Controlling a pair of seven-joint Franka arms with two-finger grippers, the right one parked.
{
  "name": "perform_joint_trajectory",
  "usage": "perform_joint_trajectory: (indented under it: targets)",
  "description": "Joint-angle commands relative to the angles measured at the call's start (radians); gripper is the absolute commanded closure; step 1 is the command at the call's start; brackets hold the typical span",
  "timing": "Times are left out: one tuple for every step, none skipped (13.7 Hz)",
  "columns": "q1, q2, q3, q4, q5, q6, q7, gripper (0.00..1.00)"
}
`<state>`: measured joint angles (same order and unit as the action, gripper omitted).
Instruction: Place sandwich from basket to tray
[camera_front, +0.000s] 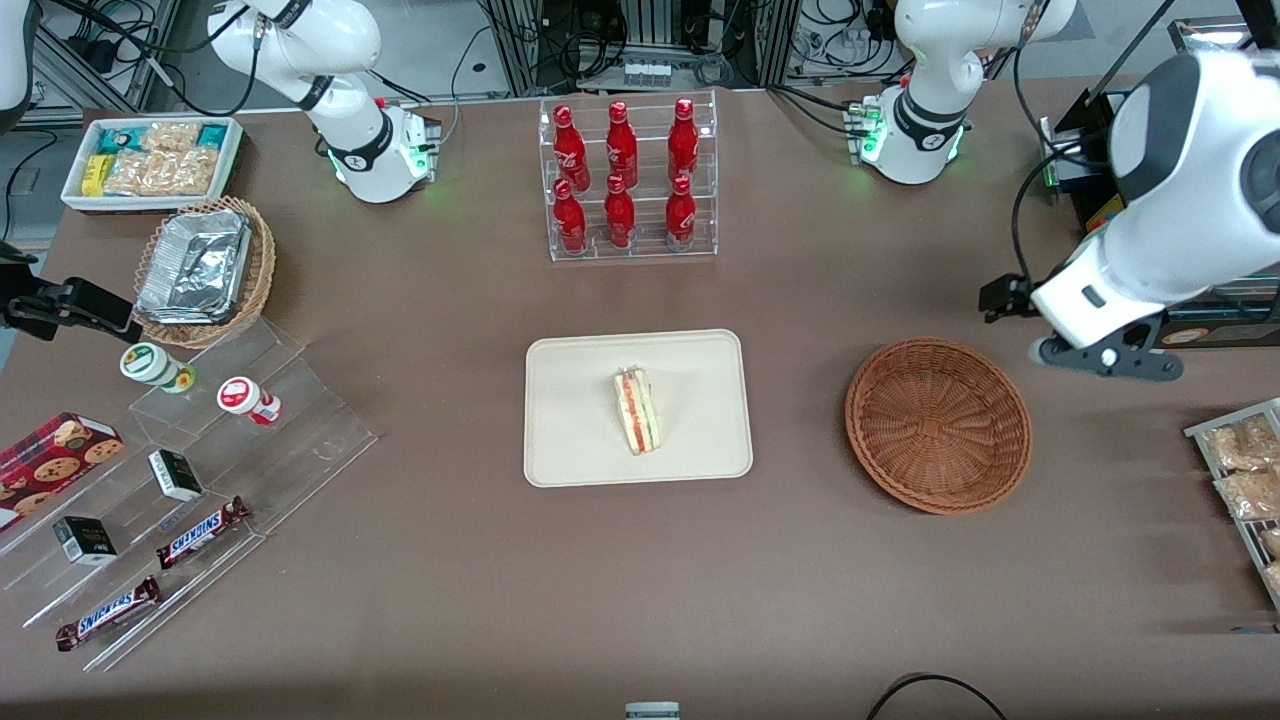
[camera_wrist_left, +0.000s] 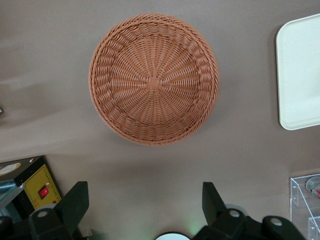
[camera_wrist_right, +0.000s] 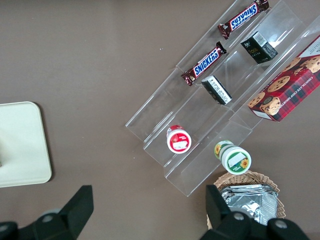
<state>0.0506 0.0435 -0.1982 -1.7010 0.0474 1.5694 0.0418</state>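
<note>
Front view shows the sandwich (camera_front: 637, 411) on the tray (camera_front: 570, 420), well apart from the wide-open, empty gripper (camera_wrist_left: 145, 207) above the basket (camera_front: 937, 424).

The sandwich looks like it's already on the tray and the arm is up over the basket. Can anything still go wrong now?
Not much, I think. The sandwich stands on a narrow edge on the tray, so a knock to the table might tip it flat. The end effector hangs open above the empty basket; dropping straight down, it might press into the wicker. The arm's elbow sits close to equipment at the table's edge, so a wide swing could clip it.
</note>
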Motion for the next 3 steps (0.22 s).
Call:
perform_joint_trajectory:
  targets:
    - [0.031, -0.044, -0.012, 0.015, -0.011, -0.067, 0.041, 0.00]
    - [0.031, -0.045, -0.010, 0.035, -0.011, -0.092, 0.052, 0.00]
    - [0.032, -0.045, -0.010, 0.047, -0.012, -0.113, 0.052, 0.00]
